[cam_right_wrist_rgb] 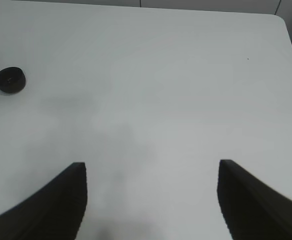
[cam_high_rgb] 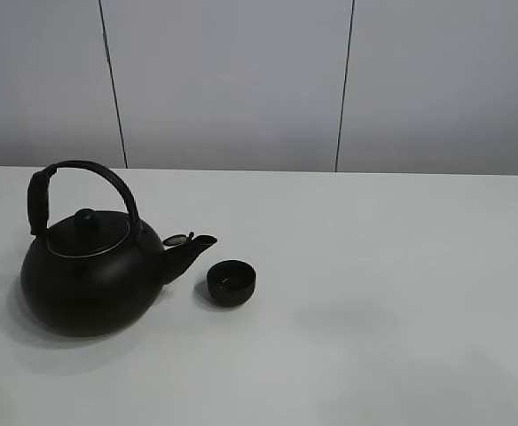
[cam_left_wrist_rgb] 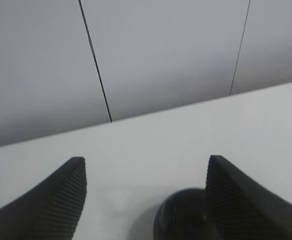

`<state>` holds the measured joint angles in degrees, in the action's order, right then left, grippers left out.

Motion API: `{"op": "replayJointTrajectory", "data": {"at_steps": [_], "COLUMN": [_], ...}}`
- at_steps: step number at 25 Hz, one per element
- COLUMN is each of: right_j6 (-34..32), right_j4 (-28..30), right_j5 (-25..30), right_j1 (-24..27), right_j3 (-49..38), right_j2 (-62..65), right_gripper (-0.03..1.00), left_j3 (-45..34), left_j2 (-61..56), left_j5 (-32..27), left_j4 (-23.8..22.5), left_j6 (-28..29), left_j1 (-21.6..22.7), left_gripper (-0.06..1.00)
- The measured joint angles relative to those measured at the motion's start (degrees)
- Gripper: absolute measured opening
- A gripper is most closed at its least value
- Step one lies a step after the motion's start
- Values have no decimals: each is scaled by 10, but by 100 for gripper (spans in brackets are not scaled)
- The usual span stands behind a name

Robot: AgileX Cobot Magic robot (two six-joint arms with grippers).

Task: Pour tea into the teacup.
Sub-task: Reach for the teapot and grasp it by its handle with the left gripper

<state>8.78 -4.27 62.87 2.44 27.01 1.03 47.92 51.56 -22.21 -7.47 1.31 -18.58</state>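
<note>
The small matte black teacup stands upright on the white table, just right of the spout of a big black kettle with an arched handle. No tea stream shows. Neither gripper shows in the exterior high view. My left gripper is open and empty, with a rounded black part of the kettle low between its fingers. My right gripper is open and empty above bare table, far from the teacup.
The kettle's spout lid stands flipped open. A grey panelled wall runs behind the table's far edge. The table's rounded corner shows in the right wrist view.
</note>
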Motion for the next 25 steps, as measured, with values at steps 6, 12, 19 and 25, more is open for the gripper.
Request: {"op": "replayJointTrajectory", "data": {"at_steps": [6,12,19,25], "right_j6": [0,0,0,0], "right_j4": [0,0,0,0], "right_j5": [0,-1,-1,-1], "right_j1": [0,0,0,0], "right_j3": [0,0,0,0], "right_j2": [0,0,0,0], "right_gripper": [51,51,51,51], "left_j3": [-157,-289,-334,-334], "left_j2": [-10,-10,58,218], "left_j5": [133,341,458,609], "left_j4": [0,-22,-70,-115], "left_j6": [38,45,48,48], "left_j1": [0,25,92,121], "left_gripper": [49,49,49,49]}}
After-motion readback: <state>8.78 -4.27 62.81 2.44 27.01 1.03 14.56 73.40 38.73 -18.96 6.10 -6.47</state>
